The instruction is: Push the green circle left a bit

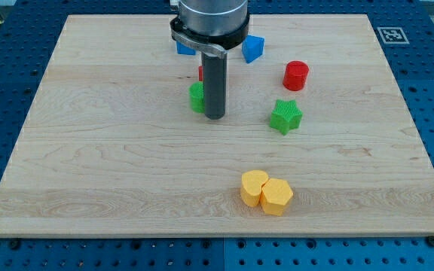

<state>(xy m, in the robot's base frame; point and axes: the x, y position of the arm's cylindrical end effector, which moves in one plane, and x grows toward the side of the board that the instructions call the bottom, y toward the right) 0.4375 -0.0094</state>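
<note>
The green circle [197, 98] lies on the wooden board above its middle, partly hidden behind my rod, with more than half of it, its left part, showing. My tip [215, 117] rests on the board right against the circle's right side. A green star [285, 116] lies to the right of my tip.
A red cylinder [296, 75] sits right of the rod. A blue block [253, 49] and another blue block [184, 48] lie near the view's top, partly hidden by the arm. A sliver of a red block [200, 73] shows behind the rod. Two yellow blocks [253, 187] [277, 196] touch at the bottom.
</note>
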